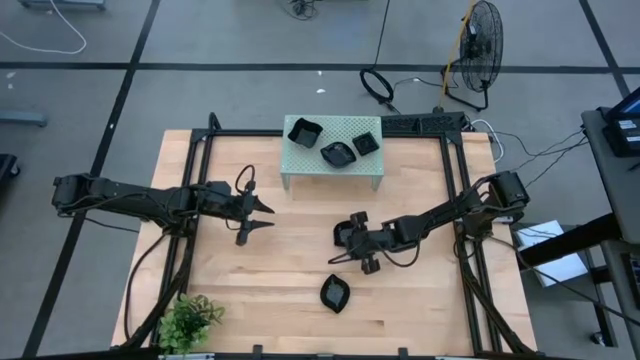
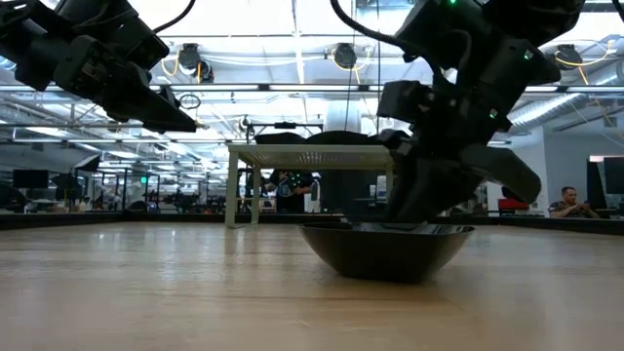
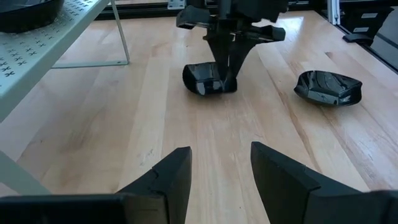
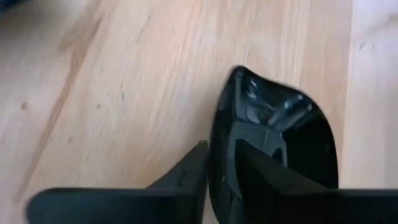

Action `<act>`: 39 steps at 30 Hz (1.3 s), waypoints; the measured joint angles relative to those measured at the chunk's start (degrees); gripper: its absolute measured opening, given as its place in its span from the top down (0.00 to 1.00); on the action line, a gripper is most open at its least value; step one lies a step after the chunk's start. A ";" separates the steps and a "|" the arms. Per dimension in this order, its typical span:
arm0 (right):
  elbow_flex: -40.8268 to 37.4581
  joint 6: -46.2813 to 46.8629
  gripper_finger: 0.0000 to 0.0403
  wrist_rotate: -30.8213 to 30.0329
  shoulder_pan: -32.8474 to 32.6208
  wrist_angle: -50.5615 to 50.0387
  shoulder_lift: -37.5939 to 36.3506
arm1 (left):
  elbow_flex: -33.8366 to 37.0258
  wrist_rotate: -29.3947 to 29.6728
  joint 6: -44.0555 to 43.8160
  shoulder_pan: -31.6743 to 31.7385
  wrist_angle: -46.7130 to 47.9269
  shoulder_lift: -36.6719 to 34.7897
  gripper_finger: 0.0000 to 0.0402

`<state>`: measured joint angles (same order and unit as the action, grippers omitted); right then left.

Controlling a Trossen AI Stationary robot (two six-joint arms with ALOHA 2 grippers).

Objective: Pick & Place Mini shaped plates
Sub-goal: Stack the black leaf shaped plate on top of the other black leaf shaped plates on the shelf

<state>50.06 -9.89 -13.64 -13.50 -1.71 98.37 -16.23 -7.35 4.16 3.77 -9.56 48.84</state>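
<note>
One glossy black mini plate sits mid-table, and my right gripper is closing on it; the left wrist view shows plate and gripper from across the table. A second, leaf-like plate lies flat on the wood nearer the near edge and fills the low view's foreground. Three more plates rest on top of the pale green stand. My left gripper hovers open to the left of the mid-table plate, touching nothing. My right gripper straddles the plate's rim, with one finger outside the wall and the other inside the hollow. The fingers come from above, pointing steeply down. The plate's underside appears to be on the table.
The perforated stand stands at the table's far middle on thin legs. A small green plant sits at the near left corner. Bare wood lies between both grippers and along the near edge. People sit in the room beyond.
</note>
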 joint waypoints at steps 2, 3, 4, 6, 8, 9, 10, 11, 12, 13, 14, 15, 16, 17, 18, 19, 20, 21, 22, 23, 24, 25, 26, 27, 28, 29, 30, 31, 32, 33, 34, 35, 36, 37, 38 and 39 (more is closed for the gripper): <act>0.00 -0.90 0.91 -0.01 0.00 1.65 0.00 | 0.00 0.00 0.00 -0.01 0.02 0.01 0.58; 0.01 -1.38 0.95 0.01 0.00 2.56 -0.02 | 0.00 0.00 0.00 0.00 0.02 0.00 0.58; 0.01 -1.85 0.97 -0.02 0.00 3.34 -0.02 | 0.00 0.00 0.00 0.00 0.02 0.01 0.58; 0.02 -2.46 0.98 -0.16 0.00 5.63 -0.02 | 0.00 0.00 0.00 -0.02 0.00 0.02 0.58; 0.12 -2.63 0.98 -1.53 0.00 8.74 -0.02 | 0.00 0.00 0.02 0.00 0.02 0.00 0.58; 0.43 -2.91 0.99 -1.82 0.00 9.73 -0.07 | 0.00 0.00 0.01 0.00 0.02 0.02 0.58; 0.99 -3.38 1.00 -2.59 0.00 10.26 -0.07 | 0.00 0.00 0.00 -0.01 0.01 0.01 0.58; 1.71 -4.10 1.00 -3.22 0.00 10.46 -0.07 | 0.00 0.00 0.01 -0.01 0.00 0.01 0.58; 2.67 -4.94 1.00 -4.15 0.00 10.40 -0.07 | 0.00 0.00 0.02 0.00 0.00 0.00 0.58; 3.72 -6.01 1.00 -5.11 0.00 10.44 -0.07 | 0.00 0.00 0.00 -0.02 0.00 0.02 0.58; 4.81 -6.93 1.00 -6.00 0.00 10.48 -0.07 | 0.00 0.00 0.00 -0.01 0.00 0.02 0.58; 5.84 -7.91 1.00 -6.10 0.07 10.38 -0.07 | 0.00 0.00 0.00 -0.02 -0.02 0.02 0.58; 6.97 -8.88 1.00 -6.02 0.23 9.71 -0.07 | 0.00 0.00 -0.04 0.00 0.00 0.01 0.58; 8.04 -9.40 1.00 -5.88 0.31 8.46 -0.09 | 0.00 0.00 -0.07 0.00 0.05 0.01 0.58; 9.03 -9.51 1.00 -5.90 0.31 6.90 -0.09 | 0.00 0.00 -0.09 -0.01 0.13 0.01 0.58; 9.84 -9.42 1.00 -5.87 0.31 5.14 -0.09 | 0.00 0.00 -0.12 0.00 0.23 0.01 0.58; 10.49 -8.75 0.99 -5.85 0.36 3.07 -0.09 | 0.00 0.00 -0.17 0.00 0.45 0.00 0.58; 10.90 -7.92 0.99 -5.68 0.42 0.73 -0.09 | 0.00 0.00 -0.17 0.00 0.52 0.02 0.58; 11.10 -7.29 0.97 -4.97 0.49 -1.73 -0.09 | 0.00 0.00 -0.17 -0.01 0.52 0.02 0.58; 11.10 -6.99 0.95 -3.44 0.67 -4.54 -0.10 | 0.00 0.00 -0.17 -0.02 0.50 0.00 0.58; 11.02 -6.53 0.93 -2.09 0.70 -7.37 -0.09 | 0.00 0.00 -0.09 -0.01 0.50 0.00 0.58; 10.72 -5.69 0.90 -1.26 0.72 -9.33 -0.07 | 0.00 0.00 0.00 0.00 0.51 0.01 0.58; 10.23 -4.63 0.88 -1.23 0.72 -10.40 -0.06 | 0.00 0.00 -0.01 0.00 0.52 0.02 0.58; 9.60 -3.93 0.85 -1.11 0.70 -10.58 0.02 | 0.00 0.00 0.00 0.00 0.48 0.02 0.58; 9.05 -3.57 0.82 -1.15 0.70 -10.30 0.12 | 0.00 0.00 -0.02 0.00 0.50 0.00 0.58; 8.50 -3.39 0.79 -1.16 0.67 -9.97 0.17 | 0.00 0.00 0.00 -0.02 0.48 0.00 0.58; 8.05 -3.37 0.77 -1.17 0.66 -9.90 0.24 | 0.00 0.00 0.00 -0.02 0.44 0.02 0.58; 7.74 -3.35 0.75 -1.15 0.66 -9.93 0.24 | -0.01 0.00 0.00 0.00 0.34 0.00 0.58; 7.48 -3.35 0.73 -1.16 0.66 -9.75 0.24 | 0.00 0.00 0.00 0.00 0.32 0.00 0.58; 7.16 -3.35 0.72 -1.17 0.72 -9.52 0.24 | 0.00 0.00 0.00 0.00 0.33 0.00 0.58; 6.76 -3.45 0.71 -1.18 0.90 -9.42 0.36 | 0.00 0.00 0.00 0.00 0.31 0.02 0.58; 6.45 -3.90 0.71 -1.18 1.14 -9.17 0.86 | 0.00 0.00 0.00 0.00 0.32 0.00 0.58; 6.17 -4.12 0.70 -1.21 1.34 -8.77 1.34 | 0.00 0.00 0.00 -0.01 0.31 0.00 0.58; 5.86 -4.39 0.70 -1.20 1.47 -8.50 1.79 | 0.00 0.00 0.01 -0.02 0.31 0.02 0.58; 5.65 -4.53 0.70 -1.09 1.63 -8.41 2.07 | 0.00 -0.02 0.02 0.00 0.30 0.02 0.58; 5.64 -4.66 0.71 -1.10 1.82 -7.79 2.50 | 0.00 0.00 0.02 0.00 0.26 0.00 0.58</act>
<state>55.70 -14.54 -14.74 -11.68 -9.50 100.87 -16.23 -7.35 4.19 3.77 -9.30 48.84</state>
